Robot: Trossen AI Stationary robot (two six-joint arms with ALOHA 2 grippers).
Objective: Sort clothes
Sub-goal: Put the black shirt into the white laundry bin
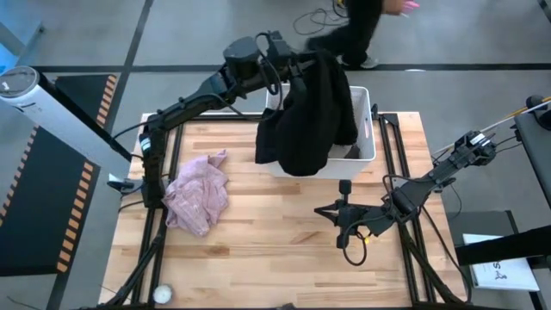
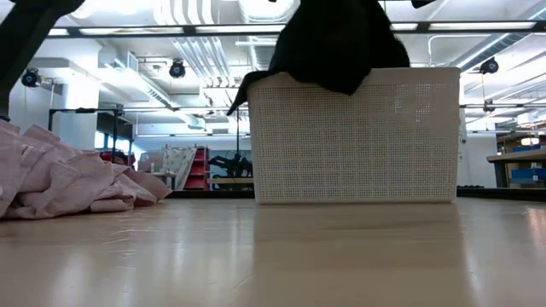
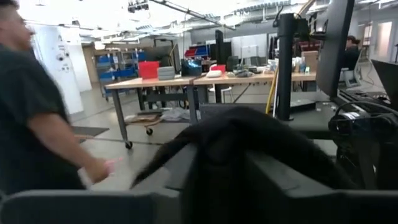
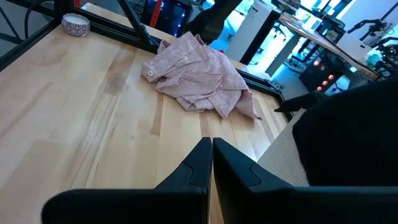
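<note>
Sorting in progress: left gripper [image 1: 288,73] opening, the black garment [image 1: 310,112] draped over it, lifted above the white basket [image 1: 366,129]; pink garment [image 1: 198,194] already on the table [image 1: 275,250]; right gripper [image 1: 331,212] waits, fingers closed; next move likely carries the black piece clear.

Two garments, one black garment [image 1: 312,112] and one pink garment [image 1: 198,193]; one white basket [image 1: 368,129]; two arms.

We see a white perforated plastic basket [image 1: 366,138] at the wood tabletop's [image 1: 275,250] far edge, small round tin [image 1: 161,294] near front-left corner, a person [image 1: 357,30] walking past beyond.
</note>
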